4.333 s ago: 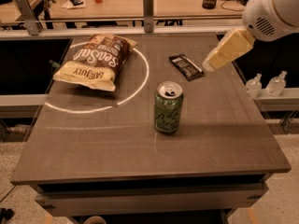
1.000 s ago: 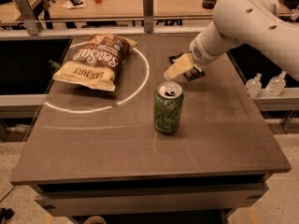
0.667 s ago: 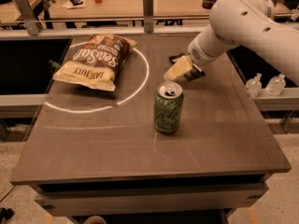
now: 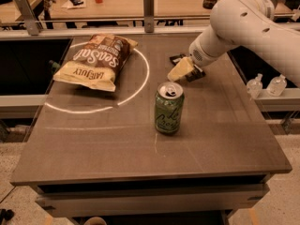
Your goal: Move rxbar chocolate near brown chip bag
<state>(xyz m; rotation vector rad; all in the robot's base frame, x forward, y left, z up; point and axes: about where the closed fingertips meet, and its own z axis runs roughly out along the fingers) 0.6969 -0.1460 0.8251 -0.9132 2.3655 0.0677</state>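
Note:
The rxbar chocolate point(image 4: 194, 75), a flat black bar, lies on the dark table point(image 4: 220, 135) at the back right, mostly covered by my gripper. My gripper point(image 4: 180, 70), with cream-coloured ends, is down on the bar, the white arm reaching in from the upper right. The brown chip bag point(image 4: 93, 62), puffy with white lettering and a cream-yellow band, lies at the back left, well apart from the bar.
A green soda can point(image 4: 168, 109) stands upright mid-table, just in front of my gripper. A white ring point(image 4: 143, 81) is marked on the table around the bag. Two small clear bottles point(image 4: 255, 86) stand off the right edge. A rail runs along the back.
Since the earliest frame the arm has swung in from the right and lowered my gripper onto the bar. Over the last second almost nothing has moved.

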